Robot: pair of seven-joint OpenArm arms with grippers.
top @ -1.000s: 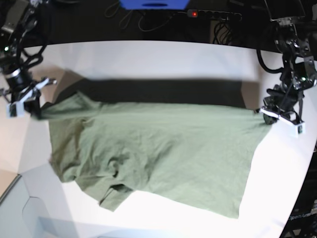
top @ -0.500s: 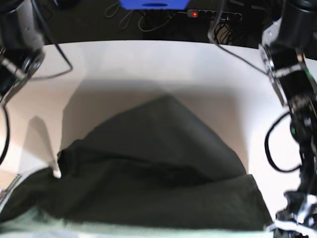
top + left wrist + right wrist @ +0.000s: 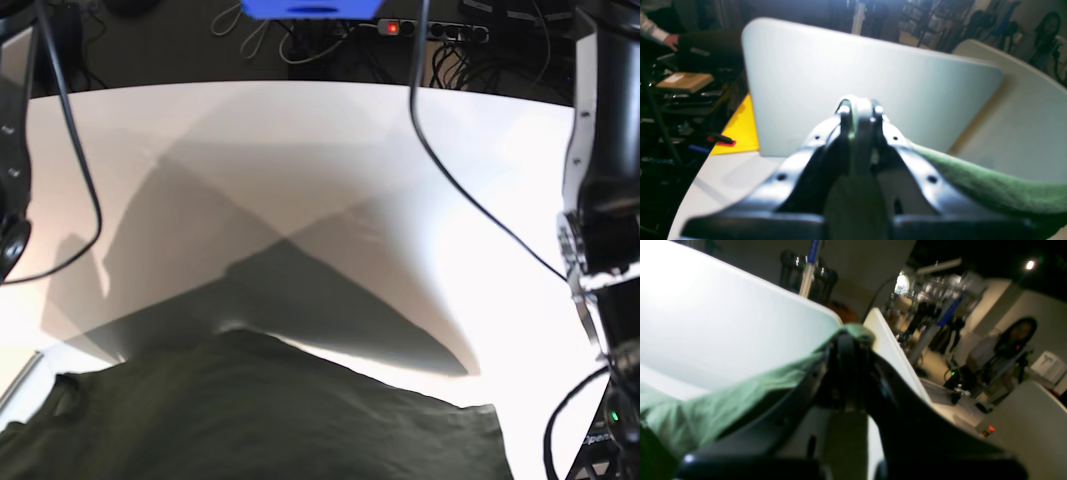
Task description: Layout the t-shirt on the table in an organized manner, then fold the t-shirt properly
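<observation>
The olive-green t-shirt hangs lifted close to the base camera and fills the bottom of that view as a dark sheet, casting wide shadows on the white table. In the left wrist view my left gripper is shut on an edge of the t-shirt, which trails off to the right. In the right wrist view my right gripper is shut on another edge of the t-shirt, which drapes down to the left. Neither gripper's fingertips show in the base view; only the left arm and right arm show there.
A power strip with a red light, a blue object and loose cables lie beyond the table's far edge. A yellow surface and a cardboard box sit off the table. A person stands in the background.
The t-shirt has gone from stretched out low over the table to lifted high toward the camera. Both arms have risen with it, still gripping its edges.
</observation>
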